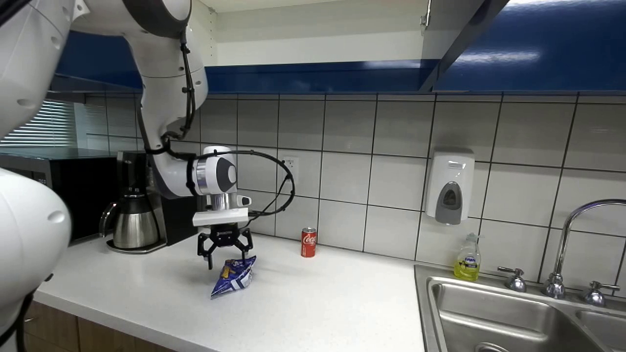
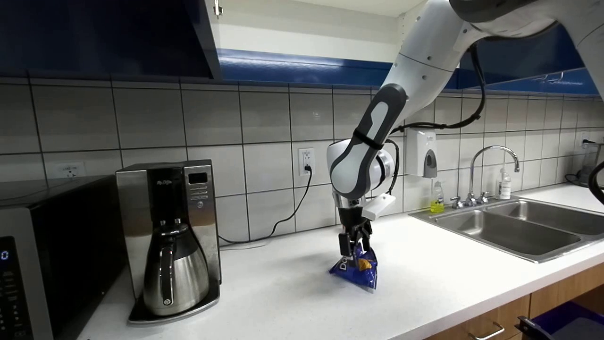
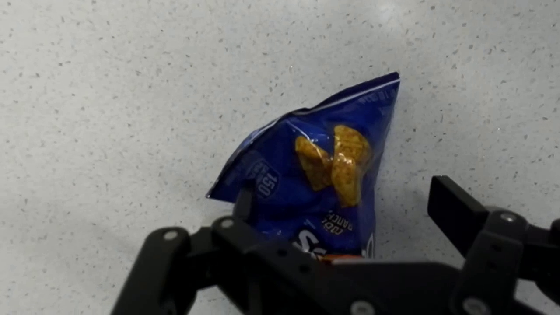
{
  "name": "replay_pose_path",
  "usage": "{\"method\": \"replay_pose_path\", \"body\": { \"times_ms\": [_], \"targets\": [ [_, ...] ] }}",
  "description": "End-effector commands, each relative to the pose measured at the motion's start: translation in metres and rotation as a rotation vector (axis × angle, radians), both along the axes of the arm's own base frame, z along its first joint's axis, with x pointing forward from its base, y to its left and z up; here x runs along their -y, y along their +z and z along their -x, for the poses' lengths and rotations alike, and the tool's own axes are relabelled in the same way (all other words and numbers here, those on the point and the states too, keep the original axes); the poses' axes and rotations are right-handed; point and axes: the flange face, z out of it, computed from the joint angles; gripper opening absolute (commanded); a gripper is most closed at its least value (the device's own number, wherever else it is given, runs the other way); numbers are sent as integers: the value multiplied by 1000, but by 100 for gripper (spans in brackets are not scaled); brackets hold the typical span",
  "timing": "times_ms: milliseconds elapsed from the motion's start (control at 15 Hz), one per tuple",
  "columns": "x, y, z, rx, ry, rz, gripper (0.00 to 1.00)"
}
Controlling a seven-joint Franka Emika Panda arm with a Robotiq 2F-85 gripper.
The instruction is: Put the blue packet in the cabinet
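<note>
The blue packet [image 1: 234, 281] is a crinkled foil chip bag lying on the white counter in both exterior views [image 2: 353, 273]. In the wrist view the blue packet [image 3: 313, 201] lies between the fingers. My gripper [image 1: 227, 261] points down over it and is open, also in an exterior view [image 2: 356, 250]. In the wrist view my gripper [image 3: 343, 192] has its left finger over the packet's left edge and its right finger apart from it. I cannot tell whether the left finger touches it. The overhead cabinet [image 1: 318, 78] is open, with a white interior, also in an exterior view [image 2: 283, 63].
A red can [image 1: 308, 242] stands near the tiled wall. A coffee maker [image 2: 200, 222] and a microwave [image 2: 71, 255] stand at one end of the counter. A sink [image 1: 425, 313], soap bottle [image 1: 467, 264] and dispenser [image 1: 450, 186] are at the other. A raised cabinet door [image 1: 533, 54] juts out.
</note>
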Motion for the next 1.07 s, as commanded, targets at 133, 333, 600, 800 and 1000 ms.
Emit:
{"method": "replay_pose_path", "body": {
  "times_ms": [133,333,600,800,1000],
  "targets": [
    [-6,-4,-7,14,12,43,100],
    [-7,-6,-8,14,15,52,100],
    [-8,-8,-9,14,16,59,100],
    [-8,-10,-12,11,11,62,73],
    [-7,-11,-13,10,9,64,49]
  ]
}}
